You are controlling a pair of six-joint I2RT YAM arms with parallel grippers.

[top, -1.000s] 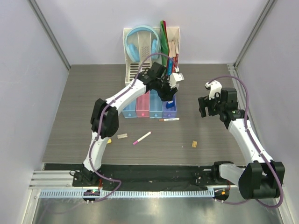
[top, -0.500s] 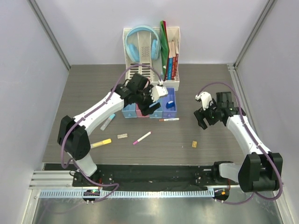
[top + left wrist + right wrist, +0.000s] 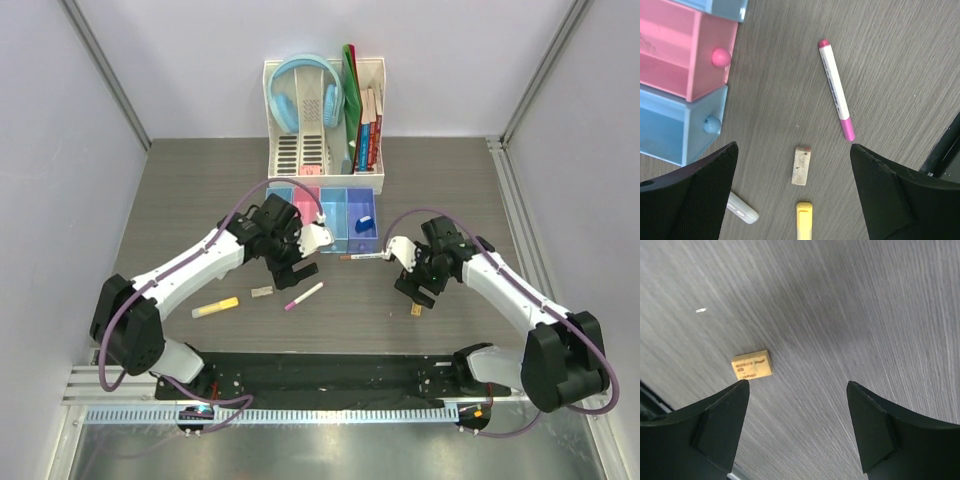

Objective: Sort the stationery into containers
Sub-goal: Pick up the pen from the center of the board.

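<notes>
My left gripper (image 3: 297, 264) (image 3: 793, 146) is open and empty, hovering over the grey block (image 3: 262, 292) (image 3: 801, 165). The pink-tipped white pen (image 3: 303, 295) (image 3: 836, 97) lies just right of that block. The yellow highlighter (image 3: 216, 307) (image 3: 804, 220) lies nearer the front. My right gripper (image 3: 412, 287) (image 3: 798, 383) is open and empty above the table, with the tan block (image 3: 416, 309) (image 3: 752, 365) beside its left finger. The white marker with brownish cap (image 3: 362, 257) lies in front of the row of bins (image 3: 320, 212). A blue block (image 3: 366, 222) sits in the purple-blue bin.
The white slotted organiser (image 3: 300, 150) with headphones (image 3: 303, 92) and books (image 3: 366, 125) stands behind the bins. In the left wrist view the pink bin (image 3: 685, 60) and a blue bin (image 3: 670, 135) are at left. A greyish capped pen end (image 3: 742, 211) pokes out by my left finger.
My left arm swung back from over the bins toward the front, now above the grey block. My right arm moved down and left to above the tan block.
</notes>
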